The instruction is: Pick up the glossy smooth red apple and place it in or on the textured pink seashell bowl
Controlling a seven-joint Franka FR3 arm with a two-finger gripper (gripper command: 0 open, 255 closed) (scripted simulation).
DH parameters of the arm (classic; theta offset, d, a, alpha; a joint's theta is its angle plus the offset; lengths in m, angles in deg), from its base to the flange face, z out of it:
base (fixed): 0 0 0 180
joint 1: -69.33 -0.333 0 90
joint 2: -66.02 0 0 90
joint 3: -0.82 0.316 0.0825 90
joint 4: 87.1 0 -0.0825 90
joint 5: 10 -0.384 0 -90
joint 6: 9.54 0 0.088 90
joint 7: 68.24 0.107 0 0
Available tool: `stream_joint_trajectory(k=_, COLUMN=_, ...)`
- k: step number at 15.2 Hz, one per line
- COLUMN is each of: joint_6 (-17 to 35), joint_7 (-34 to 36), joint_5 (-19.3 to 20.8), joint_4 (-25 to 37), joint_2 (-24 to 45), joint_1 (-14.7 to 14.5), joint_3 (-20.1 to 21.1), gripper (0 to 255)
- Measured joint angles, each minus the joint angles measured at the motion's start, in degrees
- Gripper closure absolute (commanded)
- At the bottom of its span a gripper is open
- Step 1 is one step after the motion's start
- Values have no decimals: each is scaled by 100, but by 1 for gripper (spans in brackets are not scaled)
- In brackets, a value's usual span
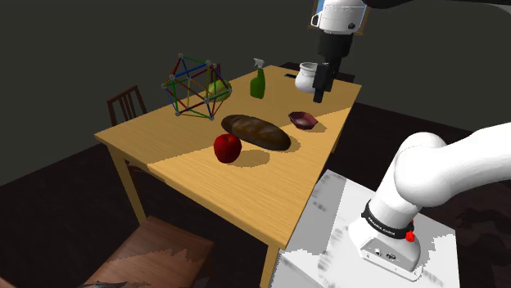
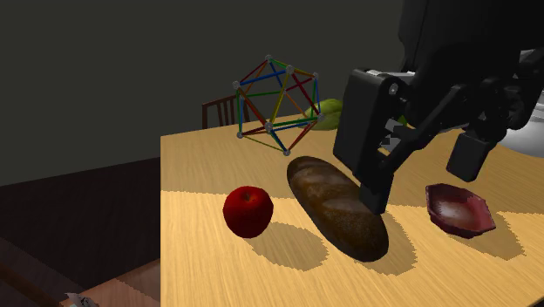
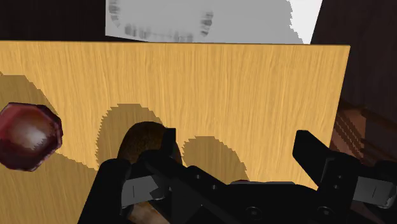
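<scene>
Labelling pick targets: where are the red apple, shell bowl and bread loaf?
red apple [image 1: 228, 148], shoulder view, middle of its skin.
shell bowl [image 2: 455, 208], second exterior view, its pale inside.
bread loaf [image 1: 255, 132], shoulder view, mid crust.

A: Bright or dim?
B: Dim room; the table [image 1: 246, 196] is lit warm on its near half, shaded beyond.
A: Shadows?
B: Hard, with jagged stepped edges, cast beside the apple [image 1: 228, 148] and the loaf [image 1: 258, 132].
</scene>
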State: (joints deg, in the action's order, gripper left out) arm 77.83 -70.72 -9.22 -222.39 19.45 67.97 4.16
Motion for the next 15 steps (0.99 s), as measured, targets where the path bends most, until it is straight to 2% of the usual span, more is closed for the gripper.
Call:
stream_joint_trajectory(k=4, joint_6=388, joint_7=-263, joint_5=2, joint_4=-11, joint_2=313, joint_1=-93, joint_3=-75, gripper=0)
stream_joint_trajectory(k=9, joint_6=1429, joint_7=-936, joint_5=-9, joint_4=-106, joint_2=1105, joint_1=-297, joint_3=-269, gripper=0)
stream_joint_trajectory(k=15, joint_6=2456, joint_7=-1770, joint_5=-147, joint_4=179, joint_2=2237, joint_1=-574, joint_3=-431, gripper=0)
